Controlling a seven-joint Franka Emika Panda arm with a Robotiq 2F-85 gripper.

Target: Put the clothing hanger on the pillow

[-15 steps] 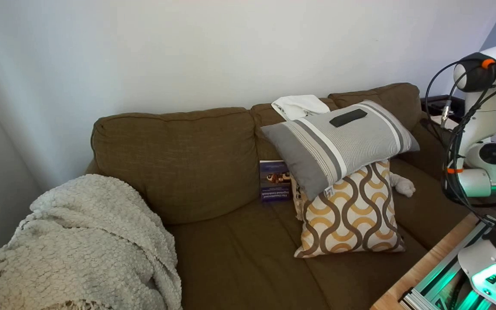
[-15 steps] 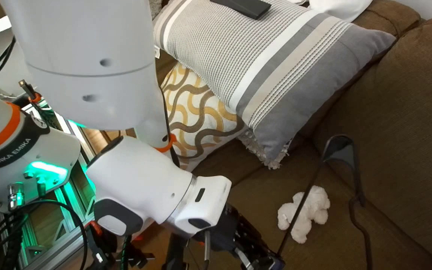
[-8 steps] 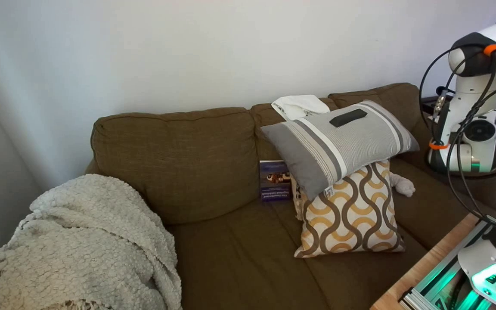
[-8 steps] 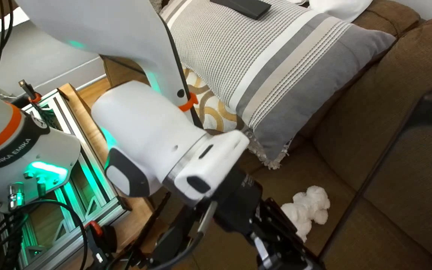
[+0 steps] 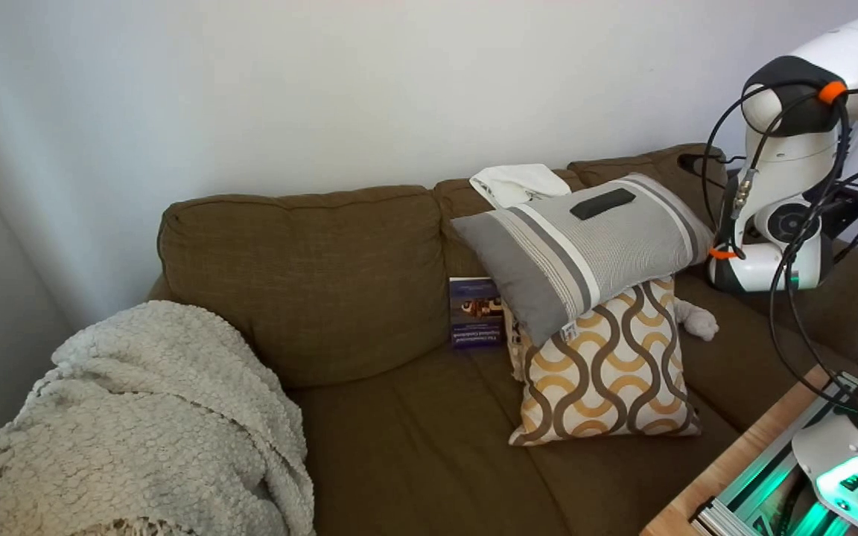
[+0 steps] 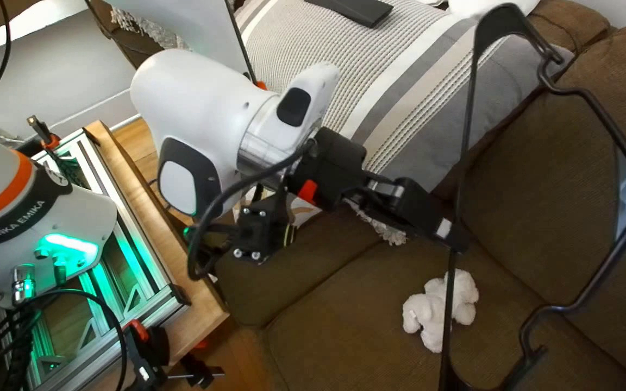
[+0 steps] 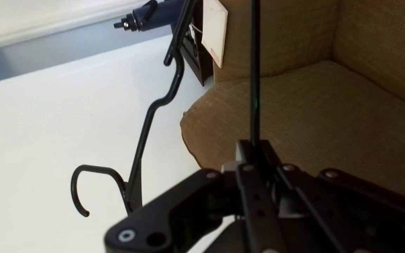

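Brown upholstery is filling most of what I am seeing: a sofa [image 5: 414,447] is running along a white wall [image 5: 369,97]. Nearest to me, my gripper [image 7: 255,149] is pinching the long straight bar of the black clothing hanger [image 7: 255,80], the fingers [image 6: 457,239] standing narrow on either side of it. I am holding the hanger in the air above the seat, its hook showing at the left of the wrist view. In an exterior view the bar is crossing in front of a white plush toy [image 6: 433,315], which is lying on the seat, and in front of the grey pillow [image 6: 394,81]; how near hanger and pillow are sitting I cannot tell. That pillow is slanting across a lattice-patterned pillow [image 5: 608,372], and a flat black rectangular object [image 5: 602,203] is lying on top of it. Just beside them a dark blue book [image 5: 476,313] is standing at the backrest. Behind, a folded white cloth [image 5: 522,184] is draping over the backrest, and farthest off a cream fleece blanket [image 5: 153,417] is covering one end of the sofa
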